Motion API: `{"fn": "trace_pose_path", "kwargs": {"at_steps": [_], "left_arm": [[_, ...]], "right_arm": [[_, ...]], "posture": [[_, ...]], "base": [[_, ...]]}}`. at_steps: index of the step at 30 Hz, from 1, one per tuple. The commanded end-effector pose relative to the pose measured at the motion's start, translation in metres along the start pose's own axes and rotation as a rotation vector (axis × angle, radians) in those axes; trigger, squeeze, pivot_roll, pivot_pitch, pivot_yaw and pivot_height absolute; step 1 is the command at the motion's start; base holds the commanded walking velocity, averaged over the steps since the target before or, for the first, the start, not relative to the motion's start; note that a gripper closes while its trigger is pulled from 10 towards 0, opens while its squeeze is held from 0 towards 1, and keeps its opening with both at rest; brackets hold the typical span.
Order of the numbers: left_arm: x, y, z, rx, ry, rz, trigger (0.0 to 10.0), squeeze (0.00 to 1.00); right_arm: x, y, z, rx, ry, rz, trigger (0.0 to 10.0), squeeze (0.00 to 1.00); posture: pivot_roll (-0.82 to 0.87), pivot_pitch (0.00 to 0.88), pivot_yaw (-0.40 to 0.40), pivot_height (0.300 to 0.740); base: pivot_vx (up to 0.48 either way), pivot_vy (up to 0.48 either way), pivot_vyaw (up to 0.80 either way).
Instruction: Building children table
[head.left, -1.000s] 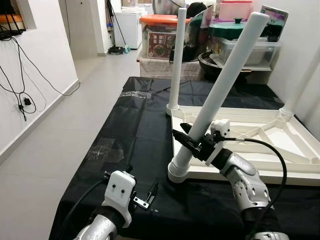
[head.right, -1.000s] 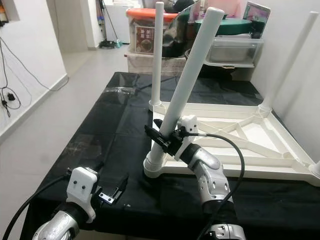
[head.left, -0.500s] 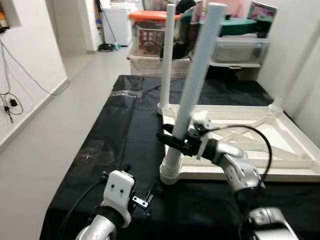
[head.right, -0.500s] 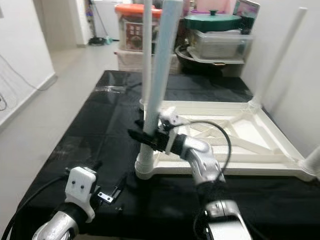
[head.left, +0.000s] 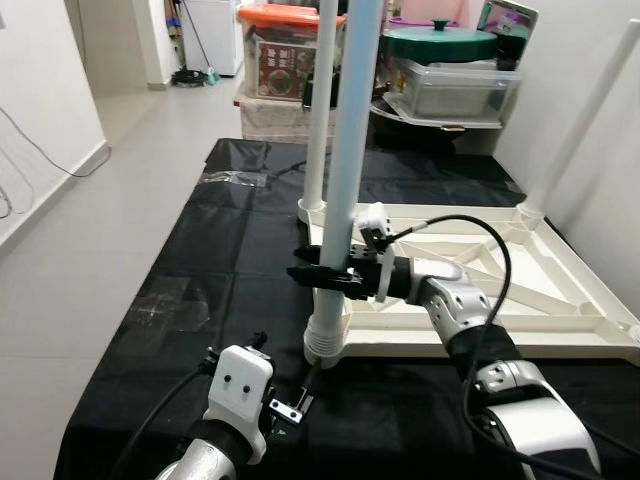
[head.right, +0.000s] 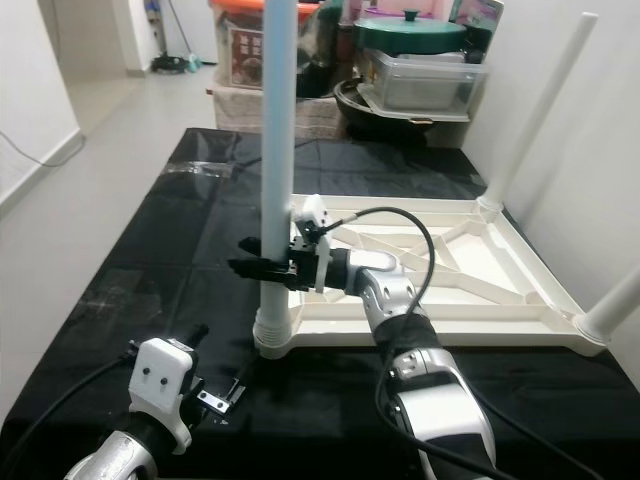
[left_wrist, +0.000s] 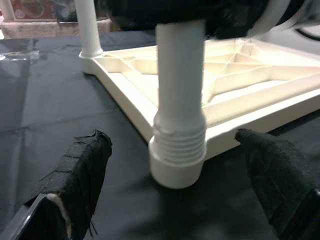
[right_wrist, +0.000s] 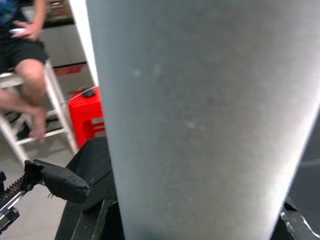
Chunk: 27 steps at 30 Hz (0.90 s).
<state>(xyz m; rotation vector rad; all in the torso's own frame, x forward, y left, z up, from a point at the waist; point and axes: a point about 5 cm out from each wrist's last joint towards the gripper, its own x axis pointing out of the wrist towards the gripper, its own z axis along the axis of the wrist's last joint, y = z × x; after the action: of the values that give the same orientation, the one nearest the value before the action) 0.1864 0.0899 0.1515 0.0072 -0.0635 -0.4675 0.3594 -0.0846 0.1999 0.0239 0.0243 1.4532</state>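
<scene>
The white table top (head.left: 480, 300) lies upside down on a black cloth. My right gripper (head.left: 325, 277) is shut on the near-left white leg (head.left: 345, 150), which stands upright with its threaded base (left_wrist: 177, 150) in the corner socket. That same leg (right_wrist: 200, 120) is pressed close to the camera in the right wrist view. Lower down, near the table's front edge, my left gripper (head.left: 285, 362) is open. Its fingers (left_wrist: 80, 170) stand either side of the leg's base without touching it. Other legs stand at the far-left corner (head.left: 318, 100) and the far-right corner (head.left: 580, 110).
The black-covered work table (head.left: 230, 250) has bare cloth to the left of the table top. Storage boxes, a pot and lids (head.left: 440, 70) crowd the back. A white wall (head.left: 600, 60) stands close on the right. A person sits on a stool (right_wrist: 25, 60) off to the side.
The held leg has swung from leaning right to standing upright, and my right gripper moved left with it. The camera has shifted too. My left gripper stays low and open.
</scene>
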Motion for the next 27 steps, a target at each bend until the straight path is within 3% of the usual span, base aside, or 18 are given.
{"fn": "trace_pose_path", "kwargs": {"at_steps": [1,17,22,25,27], "left_arm": [[-0.003,-0.005,0.0,-0.016,0.019,-0.023,10.0,0.0],[-0.022,-0.018,0.015,-0.065,0.042,-0.074,10.0,0.0],[-0.027,-0.02,0.018,-0.072,0.055,-0.079,10.0,0.0],[-0.028,-0.021,0.019,-0.08,0.064,-0.085,10.0,0.0],[-0.028,-0.021,0.019,-0.082,0.066,-0.086,10.0,0.0]], "right_arm": [[0.019,0.012,-0.019,0.073,0.025,0.116,0.0,0.0],[0.028,0.013,-0.005,-0.031,0.011,0.237,0.0,0.0],[0.027,0.013,-0.012,-0.088,0.017,0.16,0.0,0.0],[0.016,0.009,-0.021,-0.13,0.014,0.025,0.0,0.0],[0.013,0.009,-0.023,-0.132,0.012,0.003,0.0,0.0]], "posture": [[0.23,0.132,-0.101,0.74],[0.26,0.214,-0.092,0.74],[0.26,0.221,-0.084,0.74],[0.25,0.224,-0.075,0.74],[0.25,0.224,-0.075,0.74]], "base": [[0.0,0.0,0.0],[0.0,0.0,0.0],[0.0,0.0,0.0],[0.0,0.0,0.0],[0.0,0.0,0.0]]}}
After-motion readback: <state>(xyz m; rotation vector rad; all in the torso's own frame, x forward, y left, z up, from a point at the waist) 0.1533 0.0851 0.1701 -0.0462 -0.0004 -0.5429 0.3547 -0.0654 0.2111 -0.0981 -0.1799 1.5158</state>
